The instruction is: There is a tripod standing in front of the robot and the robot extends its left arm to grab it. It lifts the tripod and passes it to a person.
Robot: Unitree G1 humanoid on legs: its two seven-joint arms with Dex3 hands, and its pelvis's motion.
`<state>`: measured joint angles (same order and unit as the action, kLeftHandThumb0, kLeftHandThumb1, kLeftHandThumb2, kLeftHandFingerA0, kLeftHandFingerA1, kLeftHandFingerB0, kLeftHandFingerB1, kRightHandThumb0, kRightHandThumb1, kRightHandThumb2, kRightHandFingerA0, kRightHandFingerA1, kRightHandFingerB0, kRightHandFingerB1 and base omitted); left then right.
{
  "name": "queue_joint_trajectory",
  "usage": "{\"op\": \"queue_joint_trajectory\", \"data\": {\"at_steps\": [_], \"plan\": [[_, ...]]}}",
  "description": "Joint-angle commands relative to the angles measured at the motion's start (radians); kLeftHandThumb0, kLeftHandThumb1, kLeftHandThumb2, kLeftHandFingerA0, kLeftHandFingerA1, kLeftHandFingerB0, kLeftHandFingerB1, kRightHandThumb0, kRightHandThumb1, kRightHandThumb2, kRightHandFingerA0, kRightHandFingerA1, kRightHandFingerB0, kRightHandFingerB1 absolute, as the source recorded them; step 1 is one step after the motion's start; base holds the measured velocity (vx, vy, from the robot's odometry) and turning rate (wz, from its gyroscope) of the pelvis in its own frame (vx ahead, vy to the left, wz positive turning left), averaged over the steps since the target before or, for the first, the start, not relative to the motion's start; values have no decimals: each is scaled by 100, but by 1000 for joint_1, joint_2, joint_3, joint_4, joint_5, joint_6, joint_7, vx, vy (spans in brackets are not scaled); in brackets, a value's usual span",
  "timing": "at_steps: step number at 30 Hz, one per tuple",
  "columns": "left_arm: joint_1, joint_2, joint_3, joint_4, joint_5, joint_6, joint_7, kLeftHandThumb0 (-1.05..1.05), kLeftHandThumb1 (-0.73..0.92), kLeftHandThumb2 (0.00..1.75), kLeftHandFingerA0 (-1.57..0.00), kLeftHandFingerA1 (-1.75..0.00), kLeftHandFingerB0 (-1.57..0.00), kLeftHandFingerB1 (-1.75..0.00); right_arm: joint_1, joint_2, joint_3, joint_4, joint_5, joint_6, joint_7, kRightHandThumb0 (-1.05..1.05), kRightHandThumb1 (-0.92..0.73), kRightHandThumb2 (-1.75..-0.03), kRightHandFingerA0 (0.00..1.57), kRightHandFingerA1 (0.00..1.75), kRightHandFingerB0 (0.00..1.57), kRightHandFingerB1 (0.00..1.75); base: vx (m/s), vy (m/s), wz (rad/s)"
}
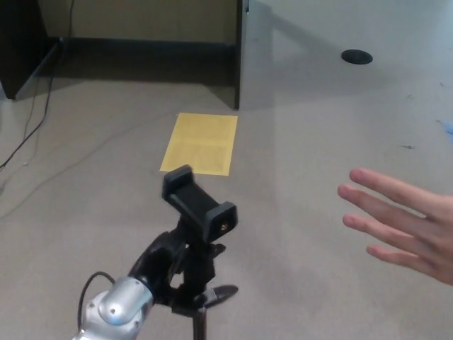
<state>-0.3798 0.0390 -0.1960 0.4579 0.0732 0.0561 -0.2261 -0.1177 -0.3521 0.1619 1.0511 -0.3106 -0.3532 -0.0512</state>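
A black tripod [200,212] with a phone clamp on top stands up at lower centre, its pole running off the bottom edge. My left hand [164,268] is shut around the tripod's neck just below the clamp, with the silver wrist [117,312] behind it. A person's open hand [403,221] reaches in from the right edge, fingers spread and pointing toward the tripod, a clear gap away from it. My right hand does not show.
A yellow sheet [200,144] lies on the grey carpet beyond the tripod. A dark desk panel [239,53] stands at the back, with cables [35,120] trailing on the floor at left. A round black floor port [356,57] sits at top right.
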Motion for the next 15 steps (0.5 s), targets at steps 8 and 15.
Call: {"op": "queue_joint_trajectory", "data": {"at_steps": [8,15], "plan": [[95,-22,-83,-35,70,-25,41,-54,41,65,-23,-42,-8,-30,47,-18,3,2,1,-9,16,-39,-69,-61,78,45,56,39,0,0,0],[94,-26,-99,-6,69,-99,41,-31,77,64,-61,-47,-23,-30,29,-13,0,8,10,3,34,-39,-70,-60,77,45,56,38,0,0,0]]}}
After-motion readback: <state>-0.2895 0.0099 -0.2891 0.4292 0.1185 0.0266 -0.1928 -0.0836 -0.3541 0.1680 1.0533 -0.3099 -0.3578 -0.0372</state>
